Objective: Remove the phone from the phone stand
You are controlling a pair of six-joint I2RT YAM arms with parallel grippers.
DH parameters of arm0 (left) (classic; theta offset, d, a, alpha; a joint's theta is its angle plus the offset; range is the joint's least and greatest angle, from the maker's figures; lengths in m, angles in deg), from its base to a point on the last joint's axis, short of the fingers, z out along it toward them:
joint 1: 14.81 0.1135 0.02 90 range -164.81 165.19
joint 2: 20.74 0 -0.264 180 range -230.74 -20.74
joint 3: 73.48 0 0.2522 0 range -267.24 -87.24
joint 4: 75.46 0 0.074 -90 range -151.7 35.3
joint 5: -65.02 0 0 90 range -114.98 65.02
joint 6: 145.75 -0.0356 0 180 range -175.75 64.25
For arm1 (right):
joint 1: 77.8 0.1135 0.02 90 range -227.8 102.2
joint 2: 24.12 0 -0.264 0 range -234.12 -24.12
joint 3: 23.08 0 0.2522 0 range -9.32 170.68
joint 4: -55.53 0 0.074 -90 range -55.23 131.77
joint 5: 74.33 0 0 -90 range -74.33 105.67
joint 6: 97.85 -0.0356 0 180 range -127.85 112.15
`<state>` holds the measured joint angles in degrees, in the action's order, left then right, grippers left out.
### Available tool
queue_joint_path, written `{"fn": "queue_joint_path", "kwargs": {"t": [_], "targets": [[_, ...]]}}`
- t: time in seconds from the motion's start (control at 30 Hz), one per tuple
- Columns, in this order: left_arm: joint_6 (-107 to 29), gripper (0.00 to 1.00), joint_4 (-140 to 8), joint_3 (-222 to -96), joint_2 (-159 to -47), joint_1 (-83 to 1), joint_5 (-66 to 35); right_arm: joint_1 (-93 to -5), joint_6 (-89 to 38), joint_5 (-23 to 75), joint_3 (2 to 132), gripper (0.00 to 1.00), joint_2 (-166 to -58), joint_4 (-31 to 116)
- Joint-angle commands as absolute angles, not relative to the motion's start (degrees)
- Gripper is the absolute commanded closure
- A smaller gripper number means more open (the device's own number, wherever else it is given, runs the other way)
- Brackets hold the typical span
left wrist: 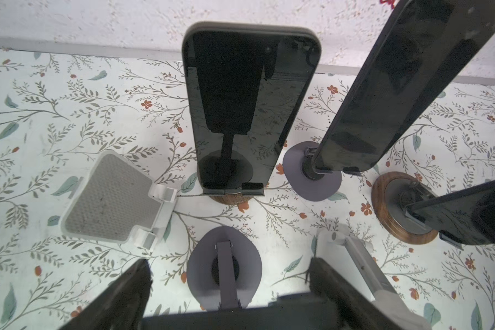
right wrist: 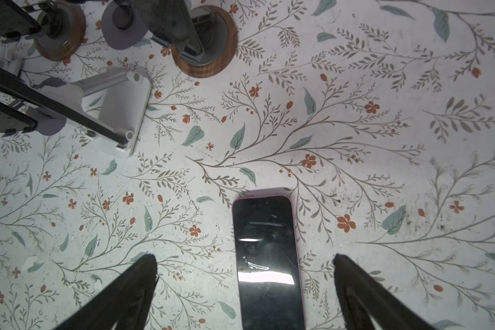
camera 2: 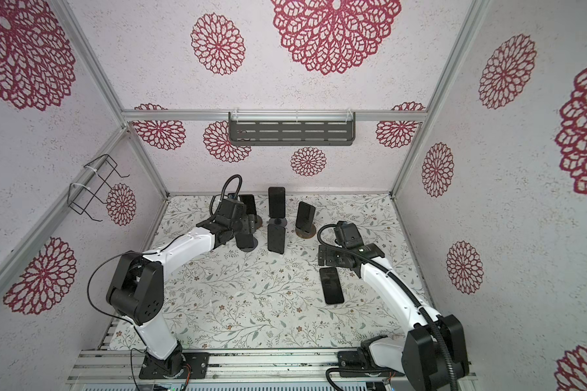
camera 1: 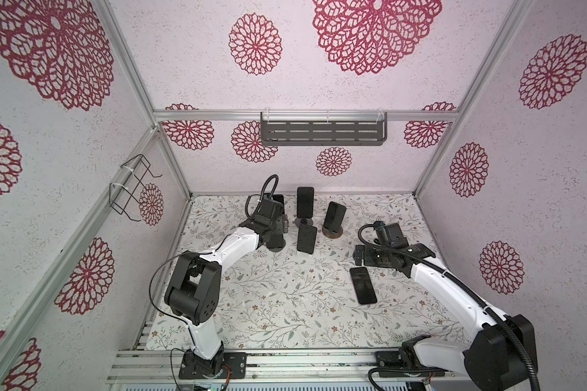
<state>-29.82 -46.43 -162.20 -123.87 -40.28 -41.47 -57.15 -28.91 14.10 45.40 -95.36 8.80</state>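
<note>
Phone: is sitting on its stand, at 11 o'clock from the table's middle in both top views.
Phone stand: its grey round foot is resting on the flowery table.
Left gripper: fingers are reaching down on both sides of the phone's top edge; cannot tell if they are squeezing.
Next phone: is standing just beside, at 3 o'clock.
Pink-cased phone: is lying flat at 4 o'clock, well apart.
Right gripper: is hanging over it, fingers spread wide, holding nothing.

grey slotted shelf: back wall | wire rack: left wall | floral tabletop
</note>
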Motion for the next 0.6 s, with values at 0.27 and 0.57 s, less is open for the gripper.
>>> {"fn": "queue_joint_path", "kwargs": {"t": [0.27, 0.57], "targets": [[-28.6, 0.28, -45.1, -164.8, -126.3, -40.7, -42.9, -57.4, -28.8, 12.5, 46.0, 0.01, -93.2, 7.7], [-28.2, 0.36, -42.6, -165.2, -123.3, -40.7, -42.0, -57.4, -25.6, 17.0, 45.7, 0.02, -91.0, 9.1]]}}
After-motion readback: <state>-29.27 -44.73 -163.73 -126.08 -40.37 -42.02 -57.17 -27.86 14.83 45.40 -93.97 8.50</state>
